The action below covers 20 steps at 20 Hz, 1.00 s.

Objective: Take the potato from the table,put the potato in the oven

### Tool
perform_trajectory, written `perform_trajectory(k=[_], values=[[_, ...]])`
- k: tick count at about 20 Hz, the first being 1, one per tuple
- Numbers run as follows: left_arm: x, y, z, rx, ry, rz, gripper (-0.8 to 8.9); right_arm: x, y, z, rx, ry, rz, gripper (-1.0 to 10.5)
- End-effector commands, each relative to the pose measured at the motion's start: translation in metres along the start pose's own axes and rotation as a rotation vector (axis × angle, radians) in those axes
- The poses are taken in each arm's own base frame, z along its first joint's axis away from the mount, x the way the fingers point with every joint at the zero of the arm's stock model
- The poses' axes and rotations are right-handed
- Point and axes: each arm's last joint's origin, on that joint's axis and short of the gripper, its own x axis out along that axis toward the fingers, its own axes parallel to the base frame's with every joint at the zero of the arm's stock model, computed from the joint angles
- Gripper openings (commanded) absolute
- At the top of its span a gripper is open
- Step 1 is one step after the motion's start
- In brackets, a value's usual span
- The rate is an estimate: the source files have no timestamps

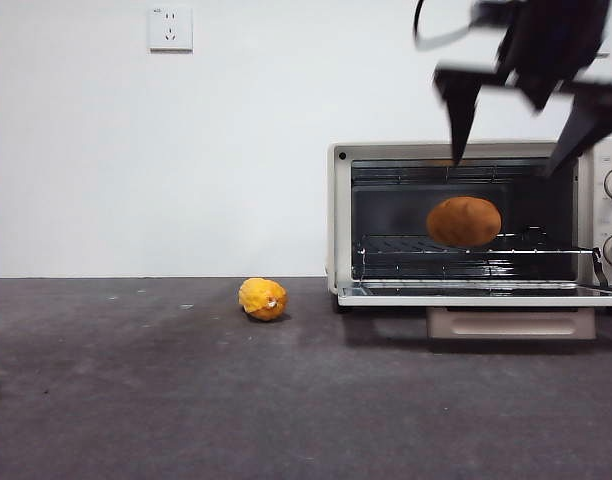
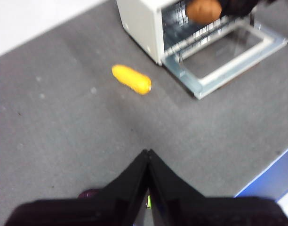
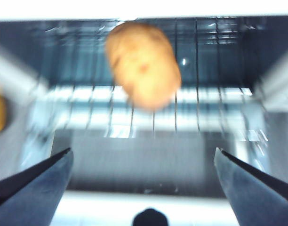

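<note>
Potato on the rack, my right tool open above the oven.

The worktop [image 1: 136,400] carries the oven [image 1: 338,215], whose glass door [image 1: 476,294] lies folded down and open. The potato [image 1: 464,221] sits on the wire rack [image 1: 426,250] inside, apart from my right tool [image 1: 526,105], which hangs with jaws spread wide and holds nothing. I think the round potato could roll forward off the rack, because nothing blocks it. My jaws could also catch the oven's top edge if I move low. My left tool [image 2: 148,157] moves closed over the worktop, far from the small yellow fruit [image 1: 263,299].
</note>
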Motion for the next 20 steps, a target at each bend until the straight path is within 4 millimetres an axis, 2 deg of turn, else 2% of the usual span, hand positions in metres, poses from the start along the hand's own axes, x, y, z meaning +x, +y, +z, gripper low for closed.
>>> perform_trajectory(k=[1,4,7,10,13,15,17,18,19,20], values=[[0.033,-0.013,0.017,0.034,0.056,-0.020,-0.08,-0.038,-0.006,-0.007,-0.034,0.007,0.003,5.1],[0.079,-0.034,0.044,0.084,0.042,-0.236,-0.09,-0.095,-0.018,-0.023,-0.067,-0.037,0.008,5.1],[0.125,-0.044,0.060,0.060,0.054,-0.370,-0.09,-0.146,-0.031,-0.045,-0.080,-0.099,0.017,5.0],[0.181,-0.036,0.065,-0.025,0.134,-0.494,-0.09,-0.194,-0.046,-0.077,-0.066,-0.157,0.013,5.0],[0.233,-0.029,0.063,-0.141,0.214,-0.682,-0.08,-0.229,-0.058,-0.108,-0.045,-0.221,0.028,5.0],[0.268,-0.022,0.057,-0.219,0.261,-0.698,-0.08,-0.251,-0.067,-0.130,-0.027,-0.288,0.042,4.9],[0.296,-0.017,0.049,-0.271,0.318,-0.679,-0.08,-0.265,-0.073,-0.145,-0.010,-0.345,0.034,3.1],[0.311,-0.013,0.043,-0.292,0.355,-0.670,-0.09,-0.272,-0.077,-0.154,-0.001,-0.374,0.027,1.5],[0.322,-0.010,0.037,-0.310,0.384,-0.661,-0.09,-0.275,-0.079,-0.160,0.002,-0.387,0.027,0.6],[0.336,-0.008,0.030,-0.340,0.423,-0.651,-0.09,-0.279,-0.081,-0.166,0.007,-0.396,0.030,0.3]])
